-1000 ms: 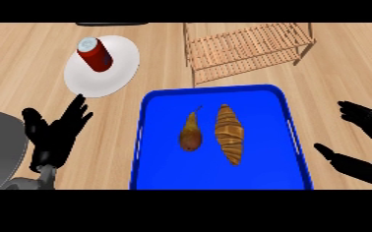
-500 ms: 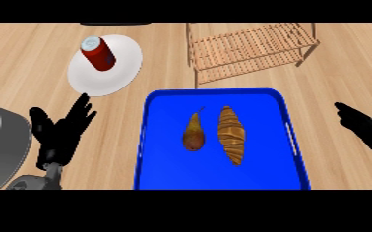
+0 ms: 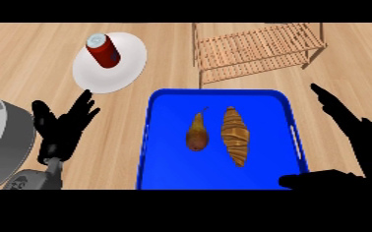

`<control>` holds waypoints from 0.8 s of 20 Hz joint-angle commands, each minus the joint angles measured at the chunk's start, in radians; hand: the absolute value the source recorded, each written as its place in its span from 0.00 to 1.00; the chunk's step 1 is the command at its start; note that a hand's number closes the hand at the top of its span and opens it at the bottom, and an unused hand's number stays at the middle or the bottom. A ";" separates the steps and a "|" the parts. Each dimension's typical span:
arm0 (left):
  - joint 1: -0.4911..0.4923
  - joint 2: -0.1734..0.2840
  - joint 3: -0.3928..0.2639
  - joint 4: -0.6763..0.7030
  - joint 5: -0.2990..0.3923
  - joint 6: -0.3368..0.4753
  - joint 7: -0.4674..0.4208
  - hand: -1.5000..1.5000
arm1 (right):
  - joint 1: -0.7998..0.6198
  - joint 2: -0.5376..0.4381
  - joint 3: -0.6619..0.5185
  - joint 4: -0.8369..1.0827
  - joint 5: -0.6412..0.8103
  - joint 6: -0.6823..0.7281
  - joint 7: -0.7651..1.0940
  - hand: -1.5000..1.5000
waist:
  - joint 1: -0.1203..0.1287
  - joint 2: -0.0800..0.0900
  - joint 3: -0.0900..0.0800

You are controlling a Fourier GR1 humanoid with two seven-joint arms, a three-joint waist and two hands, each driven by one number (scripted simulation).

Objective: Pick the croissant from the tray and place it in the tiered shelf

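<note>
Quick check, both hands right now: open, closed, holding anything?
Left hand: open, fingers spread, holding nothing, left of the tray.
Right hand: open, fingers straight, holding nothing; the croissant lies untouched on the tray.

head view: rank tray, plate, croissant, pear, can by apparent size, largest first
1. blue tray
2. white plate
3. croissant
4. pear, a bit shorter than the croissant
5. red can, close to the pear; it stands on end, so that ranking is unsure

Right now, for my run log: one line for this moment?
phase: pre-grasp | croissant: on tray | right hand: open | left hand: open
</note>
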 commanded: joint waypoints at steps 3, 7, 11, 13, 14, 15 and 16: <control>0.016 -0.047 -0.023 0.087 -0.028 -0.017 -0.025 0.50 | -0.232 0.078 0.121 0.125 0.138 0.024 0.271 0.00 | -0.002 0.008 -0.007; 0.045 -0.044 -0.014 0.034 -0.025 -0.002 0.004 0.50 | -0.271 0.141 0.169 0.212 0.150 0.061 0.314 0.00 | -0.003 0.005 -0.006; -0.031 -0.025 0.029 0.100 -0.025 -0.019 0.026 0.50 | -0.339 0.175 0.211 0.234 0.168 0.109 0.368 0.00 | -0.018 0.005 -0.006; 0.019 -0.023 0.016 0.040 -0.028 -0.027 0.026 0.50 | -0.325 0.222 0.246 0.277 0.209 0.086 0.362 0.00 | -0.012 0.003 -0.005; 0.005 -0.003 0.038 0.059 -0.017 -0.040 0.034 0.50 | -0.304 0.232 0.284 0.338 0.251 0.072 0.318 0.00 | -0.011 0.005 -0.005; 0.034 -0.020 0.029 0.051 -0.025 -0.029 0.016 0.50 | -0.281 0.254 0.313 0.288 0.275 0.067 0.382 0.00 | -0.016 0.002 -0.006; 0.059 -0.029 0.005 0.008 -0.051 0.000 0.025 0.50 | -0.245 0.190 0.243 0.297 0.225 0.107 0.332 0.00 | -0.019 0.001 -0.004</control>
